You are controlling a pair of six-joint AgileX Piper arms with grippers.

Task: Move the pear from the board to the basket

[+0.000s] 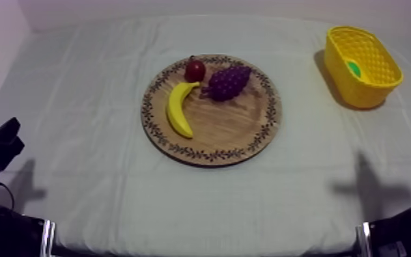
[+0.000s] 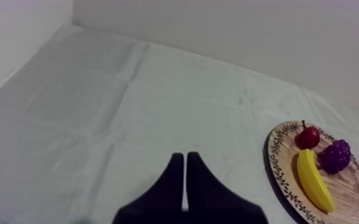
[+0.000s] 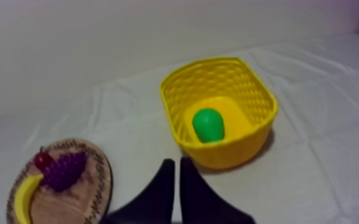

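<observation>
Lying in the basket: you'll find the pear [image 3: 209, 125], green, down on the floor of the yellow basket [image 3: 229, 152]
Basket's place: look to the right side of the table, toward its far edge; the yellow basket stands upright on the cloth [image 1: 99, 102], well apart from the wooden board [image 1: 229, 126]
Centre of the table: the wooden board, round with a patterned rim, lies flat there and carries three toy fruits
Board, left half: the banana [image 1: 178, 109] lies curved, one end pointing toward the far rim
Board, far rim: the small red fruit [image 1: 194, 70] sits just beside that end of the banana
Board, far half: the grapes [image 1: 227, 82], a purple bunch, lie just beside the small red fruit, on its right
Left arm: you'll see the left gripper [image 2: 185, 158] with its two black fingers pressed together into a narrow wedge, nothing between them, over bare cloth and apart from the wooden board; from above, the arm sits low at the table's left edge
Right arm: the right gripper [image 3: 176, 162] has its fingers lying together too, pinching nothing, over the cloth near the yellow basket's wall and not touching it; from above, the arm sits low at the table's right edge
</observation>
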